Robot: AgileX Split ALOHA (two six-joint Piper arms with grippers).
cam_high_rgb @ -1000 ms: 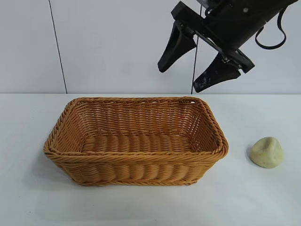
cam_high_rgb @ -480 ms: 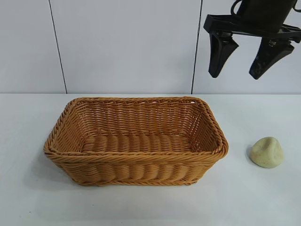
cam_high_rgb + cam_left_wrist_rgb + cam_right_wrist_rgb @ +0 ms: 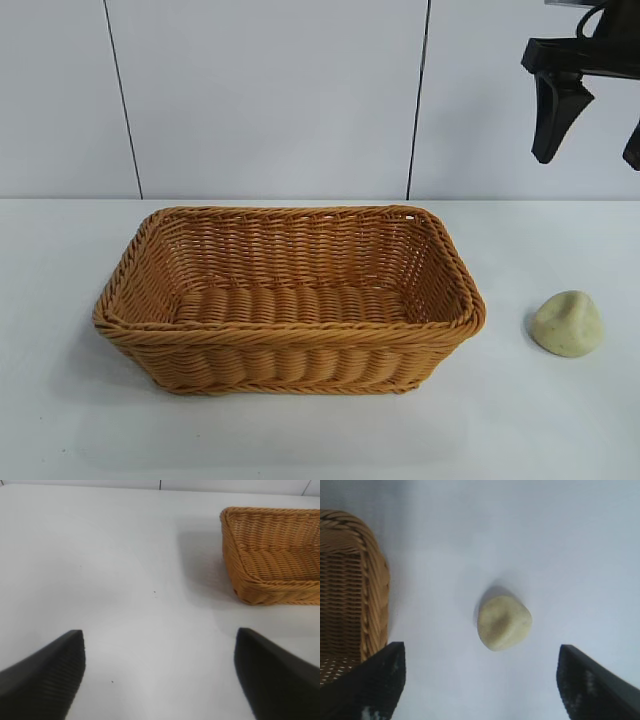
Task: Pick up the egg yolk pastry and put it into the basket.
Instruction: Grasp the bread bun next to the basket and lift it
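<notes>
The egg yolk pastry [image 3: 567,323], a pale yellowish-cream lump, lies on the white table to the right of the basket [image 3: 290,335], which is empty. My right gripper [image 3: 585,160] hangs open high above the pastry at the top right. In the right wrist view the pastry [image 3: 504,622] lies on the table between and ahead of the open right gripper [image 3: 480,647], with the basket's rim [image 3: 372,590] beside it. My left gripper [image 3: 160,632] is open and empty over bare table, away from the basket [image 3: 270,585]; it is out of the exterior view.
White table [image 3: 60,420] with a pale panelled wall [image 3: 260,100] behind. Nothing else stands on the table besides the basket and the pastry.
My right gripper has swung to the right, from above the basket's right end to above the pastry, staying open and high. The pastry and basket have not moved.
</notes>
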